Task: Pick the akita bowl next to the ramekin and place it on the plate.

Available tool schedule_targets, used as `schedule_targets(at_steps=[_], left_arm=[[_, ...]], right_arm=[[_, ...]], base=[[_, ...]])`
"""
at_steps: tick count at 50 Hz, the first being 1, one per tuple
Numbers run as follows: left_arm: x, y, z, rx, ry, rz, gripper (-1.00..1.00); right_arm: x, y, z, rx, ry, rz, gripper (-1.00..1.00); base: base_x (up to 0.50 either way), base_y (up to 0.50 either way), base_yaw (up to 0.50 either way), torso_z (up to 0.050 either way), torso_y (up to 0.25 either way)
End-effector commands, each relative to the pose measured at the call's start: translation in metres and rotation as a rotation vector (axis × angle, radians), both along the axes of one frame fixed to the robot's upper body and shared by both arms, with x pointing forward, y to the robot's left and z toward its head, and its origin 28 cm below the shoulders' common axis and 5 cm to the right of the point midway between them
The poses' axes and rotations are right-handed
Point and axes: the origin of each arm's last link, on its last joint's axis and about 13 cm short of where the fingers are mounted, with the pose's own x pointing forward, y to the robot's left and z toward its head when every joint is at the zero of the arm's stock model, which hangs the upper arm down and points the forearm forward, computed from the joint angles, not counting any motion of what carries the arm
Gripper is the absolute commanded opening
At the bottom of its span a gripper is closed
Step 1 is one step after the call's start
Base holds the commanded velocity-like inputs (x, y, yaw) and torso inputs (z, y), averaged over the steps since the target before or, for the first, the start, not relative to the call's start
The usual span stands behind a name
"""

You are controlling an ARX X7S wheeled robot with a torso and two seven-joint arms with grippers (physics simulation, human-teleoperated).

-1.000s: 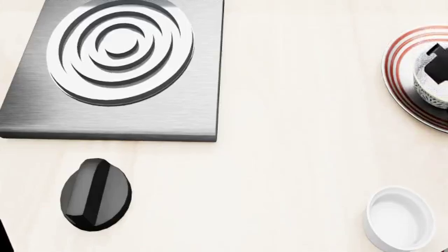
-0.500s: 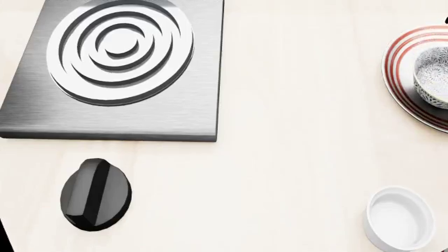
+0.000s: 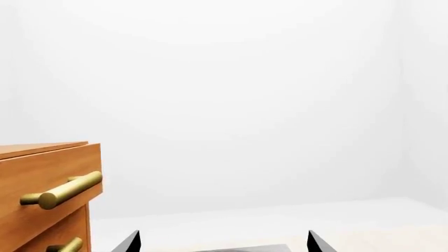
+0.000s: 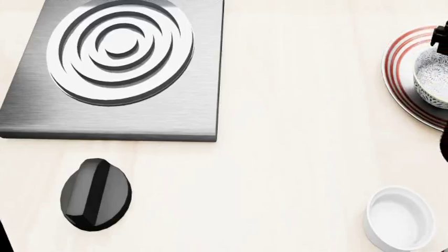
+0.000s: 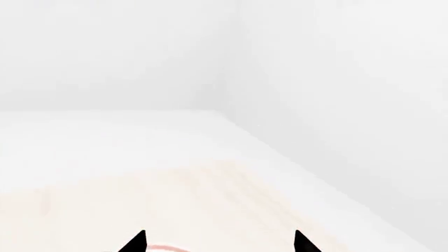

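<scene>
Pale counter [image 4: 294, 157], akita bowl [image 4: 433, 79] on plate [image 4: 400, 73], right hand [image 5: 218, 242] spread above

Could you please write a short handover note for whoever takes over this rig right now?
Left claw: open, holding nothing, only its two dark tips visible in its own wrist view, with a wooden drawer unit beside it.
Right claw: open, empty, tips spread apart.
The speckled grey-and-white akita bowl sits on the red-ringed white plate at the head view's right edge.
The plain white ramekin stands alone on the pale counter, nearer the robot.
Done: bowl placed and released.
Left: by the look of it, only clearing the right arm away; part of it shows dark by the plate.
</scene>
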Motion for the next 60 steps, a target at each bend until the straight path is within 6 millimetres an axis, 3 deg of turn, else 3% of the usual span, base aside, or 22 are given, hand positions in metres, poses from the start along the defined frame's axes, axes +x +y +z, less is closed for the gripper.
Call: schedule_targets(at_steps=[1, 8, 21, 31, 37, 60], left_arm=[[0.0, -0.002, 0.0, 0.002, 0.0, -0.009, 1.0], [-0.001, -0.001, 0.002, -0.005, -0.007, -0.006, 1.0], [-0.002, -0.001, 0.002, -0.001, -0.013, -0.006, 1.0], [-0.003, -0.001, 0.002, -0.011, -0.018, 0.006, 1.0], [-0.004, -0.001, 0.003, -0.012, -0.021, 0.007, 1.0], [-0.005, 0.001, 0.005, -0.034, -0.033, 0.025, 1.0]], right_arm=[[-0.024, 0.02, -0.022, -0.124, -0.024, 0.034, 1.0], [-0.042, 0.042, -0.026, -0.186, -0.055, 0.113, 1.0], [-0.063, 0.062, -0.042, -0.25, -0.092, 0.17, 1.0], [-0.098, 0.086, -0.045, -0.266, -0.165, 0.268, 1.0], [-0.106, 0.092, -0.049, -0.273, -0.177, 0.291, 1.0], [-0.155, 0.122, -0.042, -0.33, -0.29, 0.397, 1.0]], base=[[0.0, 0.0, 0.0, 0.0, 0.0], [0.0, 0.0, 0.0, 0.0, 0.0], [0.0, 0.0, 0.0, 0.0, 0.0], [0.0, 0.0, 0.0, 0.0, 0.0], [0.0, 0.0, 0.0, 0.0, 0.0], [0.0, 0.0, 0.0, 0.0, 0.0]])
